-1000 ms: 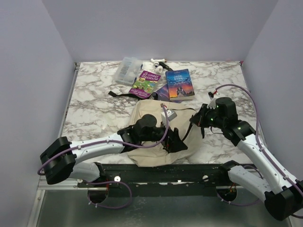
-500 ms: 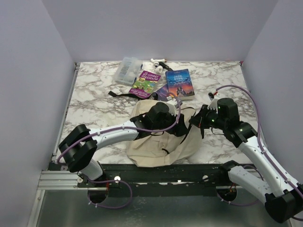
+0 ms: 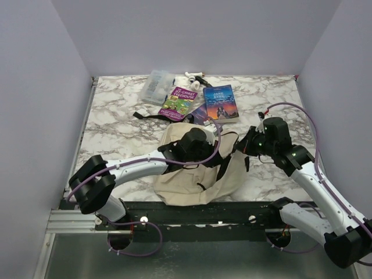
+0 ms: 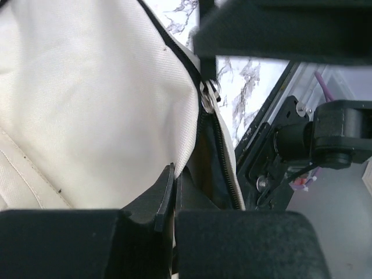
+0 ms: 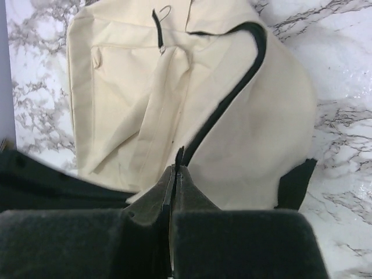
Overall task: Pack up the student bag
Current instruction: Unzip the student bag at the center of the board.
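Observation:
The student bag, soft beige with black zippers, lies crumpled at the near middle of the table. My left gripper is at the bag's open mouth. In the left wrist view it is shut on the beige fabric edge beside the zipper, just below the metal slider. My right gripper is at the bag's right side. In the right wrist view it is shut on a thin black strip of the zipper edge, with the bag spread beyond it.
Behind the bag lie a purple and green book and a blue book, with another book partly under them. A clear plastic case and small white items sit at the back. A black strap trails left.
My left gripper swung from the bag's near edge up to its mouth and shut on the fabric. The right gripper stayed shut on the zipper edge and shifted slightly.

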